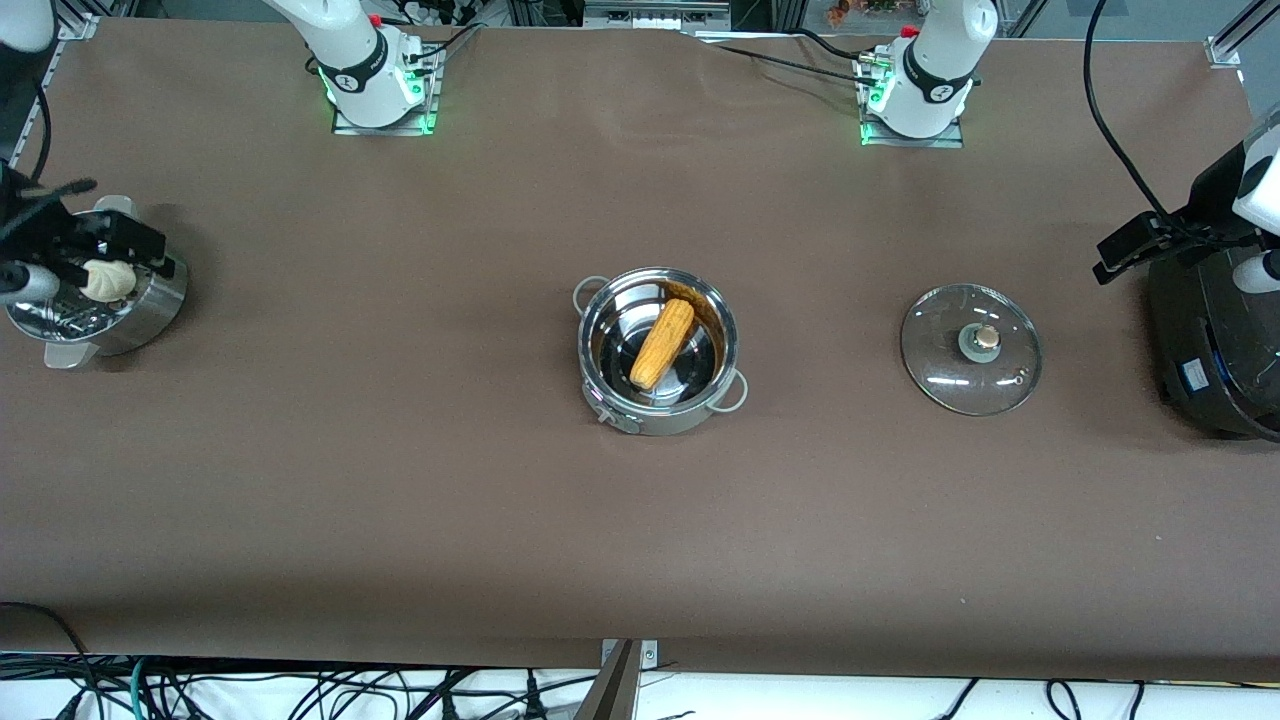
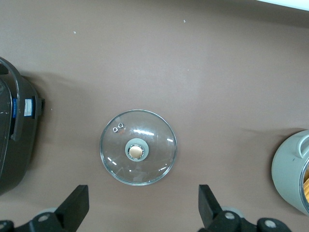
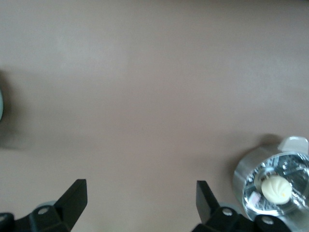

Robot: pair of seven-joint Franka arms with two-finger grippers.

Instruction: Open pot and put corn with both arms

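At the centre of the brown table [image 1: 400,480], with bare cloth on every side, the shallow round shiny steel pot [image 1: 606,392] stands uncovered, the yellow-orange corn cob [image 1: 662,343] lying slantwise inside. Toward the left arm's end, the big black round cooker [image 1: 1215,340] sits at the table's edge, the round glass lid [image 1: 971,349] flat between it and the pot. The left gripper [image 2: 144,205] hangs with fingers spread, empty, over cloth beside the lid. The right gripper [image 3: 141,203], likewise spread and empty, hangs by the perforated steel steamer bowl [image 1: 150,305] holding a white bun [image 1: 107,280].
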